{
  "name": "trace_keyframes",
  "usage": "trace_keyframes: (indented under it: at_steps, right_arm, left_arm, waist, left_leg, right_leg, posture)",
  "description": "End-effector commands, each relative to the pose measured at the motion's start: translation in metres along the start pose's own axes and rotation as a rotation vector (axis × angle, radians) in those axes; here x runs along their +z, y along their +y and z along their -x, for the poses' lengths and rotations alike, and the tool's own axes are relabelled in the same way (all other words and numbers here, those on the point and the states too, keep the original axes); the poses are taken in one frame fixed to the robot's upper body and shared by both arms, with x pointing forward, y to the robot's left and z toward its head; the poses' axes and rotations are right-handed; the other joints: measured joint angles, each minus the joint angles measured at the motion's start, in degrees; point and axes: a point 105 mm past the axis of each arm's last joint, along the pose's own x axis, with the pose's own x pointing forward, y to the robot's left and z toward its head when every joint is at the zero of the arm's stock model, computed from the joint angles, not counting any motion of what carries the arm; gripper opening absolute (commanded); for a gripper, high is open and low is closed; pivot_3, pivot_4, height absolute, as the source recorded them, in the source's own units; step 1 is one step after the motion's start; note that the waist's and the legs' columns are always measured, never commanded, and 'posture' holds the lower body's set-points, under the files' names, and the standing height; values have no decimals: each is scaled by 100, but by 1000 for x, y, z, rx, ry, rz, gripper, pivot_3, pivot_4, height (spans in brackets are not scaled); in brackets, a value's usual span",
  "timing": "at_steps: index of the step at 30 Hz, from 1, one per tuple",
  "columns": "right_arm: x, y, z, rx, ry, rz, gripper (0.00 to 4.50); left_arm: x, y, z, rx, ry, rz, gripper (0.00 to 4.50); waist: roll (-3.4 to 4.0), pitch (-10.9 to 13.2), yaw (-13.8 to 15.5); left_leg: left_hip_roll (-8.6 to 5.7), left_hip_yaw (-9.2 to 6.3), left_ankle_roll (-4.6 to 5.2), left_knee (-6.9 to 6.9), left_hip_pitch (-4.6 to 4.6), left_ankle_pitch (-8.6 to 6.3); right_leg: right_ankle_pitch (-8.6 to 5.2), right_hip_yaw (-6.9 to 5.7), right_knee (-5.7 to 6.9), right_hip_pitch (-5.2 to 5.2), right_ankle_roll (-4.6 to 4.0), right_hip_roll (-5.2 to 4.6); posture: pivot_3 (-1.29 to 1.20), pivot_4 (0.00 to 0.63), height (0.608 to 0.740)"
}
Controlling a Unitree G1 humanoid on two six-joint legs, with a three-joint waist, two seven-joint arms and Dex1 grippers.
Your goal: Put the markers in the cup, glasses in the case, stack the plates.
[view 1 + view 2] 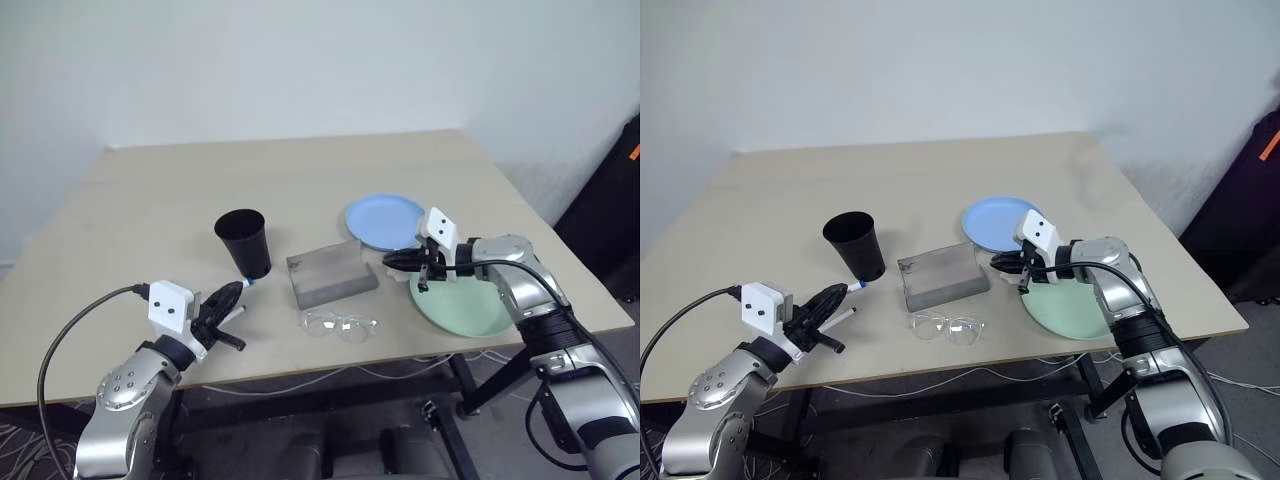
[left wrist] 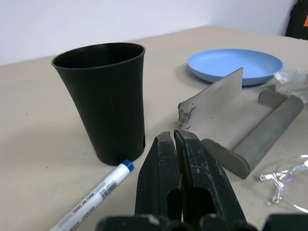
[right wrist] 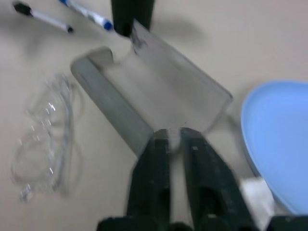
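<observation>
None of the three jobs is done yet, so you are at the very start. The black cup stands empty left of centre in the left eye view, and both markers lie on the table at its base: the blue-capped marker just beside the cup's foot, the dark-capped marker next to it.

Your left gripper sits in the lower left of that view, just short of the pens, its fingers pressed together and holding nothing. To take a marker you would need to spread them first, then come down across the barrel.

The grey case lies open in the middle, lid tilted up, with the clear glasses just below it on the table, apart from it.

Your right gripper hovers at the case's right end, over the near edge of the mint green plate; its fingers show a narrow gap and pinch nothing. The light blue plate lies just above, unstacked.

I judge the glasses or the case the likelier target for that arm.
</observation>
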Motion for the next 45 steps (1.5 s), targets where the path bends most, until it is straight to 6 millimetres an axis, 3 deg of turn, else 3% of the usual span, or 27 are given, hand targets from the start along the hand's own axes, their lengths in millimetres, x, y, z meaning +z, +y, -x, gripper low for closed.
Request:
trace_keyframes:
  at_steps: [1,9,16,19,23,26,37,43,45]
  right_arm:
    - [-3,-6,16,-35,54,13,1886]
    - [-17,-15,46,-74,131,-6,1886]
    - [-35,-2,59,-57,144,-58,1886]
    - [-38,5,62,-17,157,-76,2470]
    - [-34,3,66,-3,167,-38,3710]
    - [-34,-2,69,-11,198,5,3710]
    - [-36,23,81,64,227,17,3710]
    - [-35,22,84,49,233,14,3710]
    - [-36,23,84,50,236,13,4282]
  left_arm:
    - [8,-8,-8,-35,-40,-9,0]
    - [2,-12,-13,-60,-30,6,0]
    - [2,-16,-15,-84,-19,-16,0]
    - [4,-18,-16,-73,-28,-41,0]
    - [6,-20,-16,-43,-56,-30,0]
    - [5,-22,-14,-42,-55,-26,0]
    - [2,-22,-15,-64,-40,-22,0]
    - [2,-23,-17,-75,-38,-22,0]
    - [1,-24,-17,-79,-35,-20,0]
  waist:
    - [0,0,6]
    - [-1,1,-2]
    - [-5,2,5]
    - [-5,2,1]
    - [-6,3,0]
    - [-6,4,0]
    - [-3,3,-1]
    - [4,-1,-1]
    - [-8,-1,4]
  left_leg:
    - [0,0,0,1,0,0]
    - [7,18,0,5,2,0]
    - [17,19,1,21,1,0]
    - [16,28,2,24,-3,-1]
    - [28,44,2,25,0,-1]
    - [48,56,1,26,0,-1]
    - [126,98,-2,27,-16,-4]
    - [146,103,-1,19,-45,-5]
    - [174,113,-1,16,-92,-5]
  right_leg:
    - [0,0,0,1,0,0]
    - [0,2,0,-1,0,0]
    - [0,-8,-1,8,0,-1]
    - [0,-2,-2,6,0,-4]
    - [0,-2,-2,3,0,-3]
    - [0,-19,-7,1,0,-3]
    - [0,-111,-90,7,1,-15]
    - [1,-117,-102,-1,1,-21]
    - [0,-104,-74,-16,1,-3]
  posture:
    - [0,0,740]
    - [0,0,740]
    - [0,0,740]
    - [0,0,740]
    - [0,0,740]
    - [0,0,740]
    - [0,0,740]
    - [0,0,740]
    - [0,0,740]
